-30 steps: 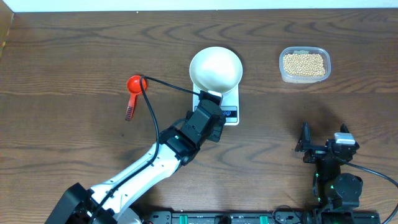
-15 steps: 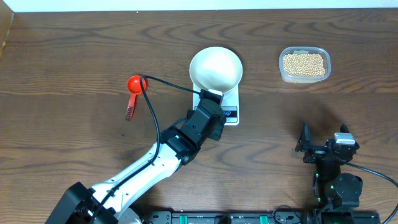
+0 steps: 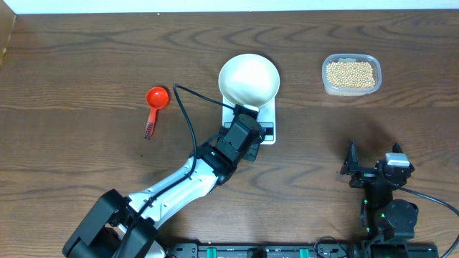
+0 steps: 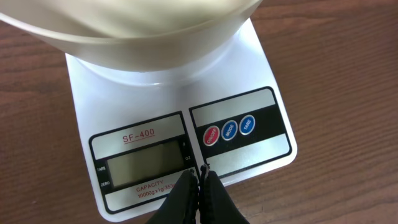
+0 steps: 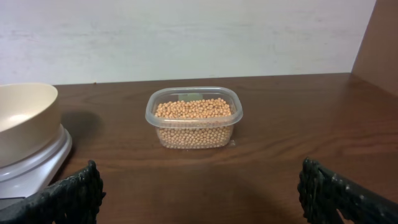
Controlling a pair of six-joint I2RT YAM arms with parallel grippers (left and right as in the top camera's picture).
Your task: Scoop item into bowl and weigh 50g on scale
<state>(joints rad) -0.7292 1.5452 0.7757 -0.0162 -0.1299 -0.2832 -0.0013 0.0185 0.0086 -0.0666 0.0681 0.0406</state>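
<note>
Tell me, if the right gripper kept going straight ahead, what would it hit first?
Probably the back wall, dead ahead of the open right gripper; the clear tub of beans lies between, but lower down, though depth is hard to judge.

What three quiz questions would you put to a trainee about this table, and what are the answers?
1. Which pincer is shut, with its tips over the front panel of the scale?
2. True or false: the white bowl on the scale holds beans.
3. Where do the beans lie? A in the bowl; B on the scale; C in the clear tub.

Key
1. The left pincer.
2. False: the bowl is empty.
3. C.
</note>
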